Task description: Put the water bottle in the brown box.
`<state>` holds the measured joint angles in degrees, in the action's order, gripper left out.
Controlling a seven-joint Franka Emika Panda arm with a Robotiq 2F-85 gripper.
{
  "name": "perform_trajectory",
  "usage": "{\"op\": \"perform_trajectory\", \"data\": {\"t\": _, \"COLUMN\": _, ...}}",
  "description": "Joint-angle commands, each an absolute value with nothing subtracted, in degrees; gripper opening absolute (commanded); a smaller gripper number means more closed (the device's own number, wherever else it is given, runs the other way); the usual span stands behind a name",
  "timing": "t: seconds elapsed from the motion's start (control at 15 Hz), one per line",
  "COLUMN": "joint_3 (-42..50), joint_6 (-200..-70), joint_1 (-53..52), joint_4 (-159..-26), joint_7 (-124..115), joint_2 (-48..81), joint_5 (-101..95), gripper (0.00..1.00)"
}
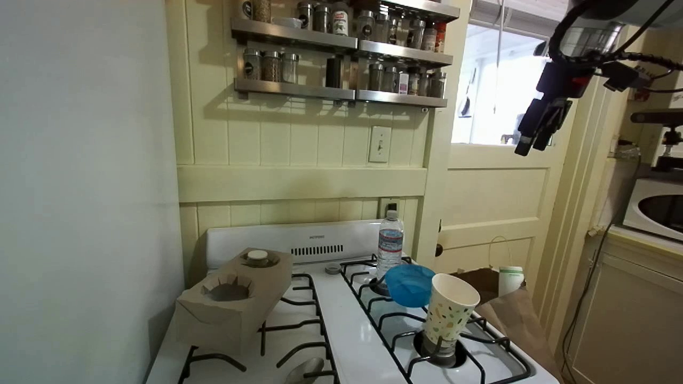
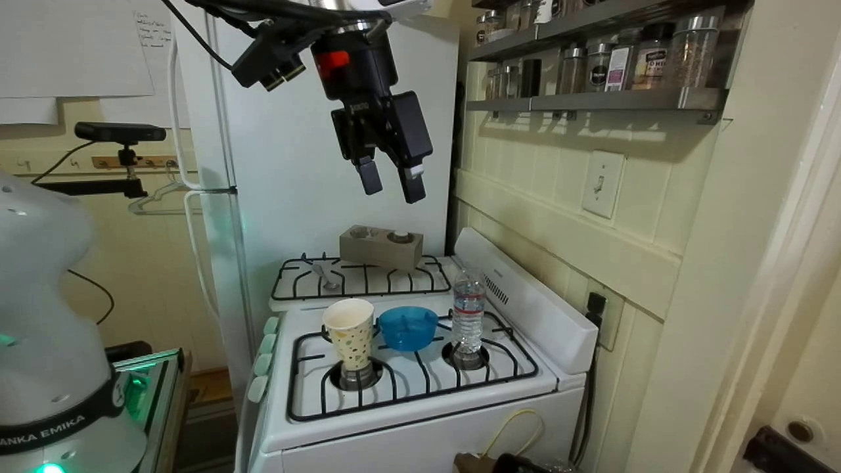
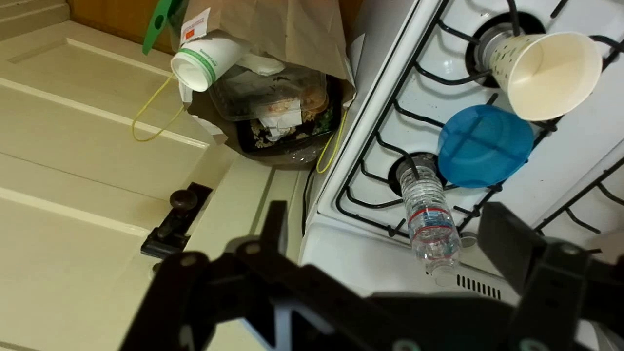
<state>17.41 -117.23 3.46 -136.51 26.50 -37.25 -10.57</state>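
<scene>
Our gripper [image 2: 392, 186] hangs spread wide
Below it, across open air, we see the ribbed plastic water bottle [image 2: 468, 314], straight-edged brown cardboard box [image 2: 381, 253].

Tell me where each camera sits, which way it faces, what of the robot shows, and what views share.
An exterior view: from the front of the stove, facing its back panel; tool and arm at upper right.
An exterior view: from beside the stove, facing the refrigerator; tool at top, lower links at the frame's left.
Wrist view: on the arm, looking down at stove and door; open fingers show below.
Both exterior views share the brown box; all three show the water bottle.
</scene>
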Motion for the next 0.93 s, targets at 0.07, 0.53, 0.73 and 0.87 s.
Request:
{"op": "perform_trajectory", "data": {"t": 0.07, "joint_3": 17.4, "joint_6": -127.0, "joint_1": -0.6, "joint_4": -140.2, "joint_7": 30.3, "joint_2": -34.9, "joint_5": -5.7, "gripper": 1.00}}
{"op": "perform_trajectory", "data": {"t": 0.53, "joint_3": 12.4, "joint_6": -135.8, "joint_1": -11.2, "joint_4": -138.1, "joint_7": 41.4, "joint_2": -23.6, "joint_5": -0.9, "gripper": 1.00}}
{"op": "perform_trajectory", "data": {"t": 0.73, "joint_3": 9.7, "joint_6": -134.3, "joint_1": -11.1, "joint_4": -134.4, "joint_7": 40.1, "joint_2": -17.0, "joint_5": -0.3, "gripper": 1.00}}
{"op": "perform_trajectory", "data": {"t": 0.87, "joint_3": 7.4, "joint_6": -133.2, "joint_1": -10.3, "joint_4": -130.3, "joint_7": 36.8, "joint_2": -11.1, "joint_5": 0.7, "gripper": 1.00}}
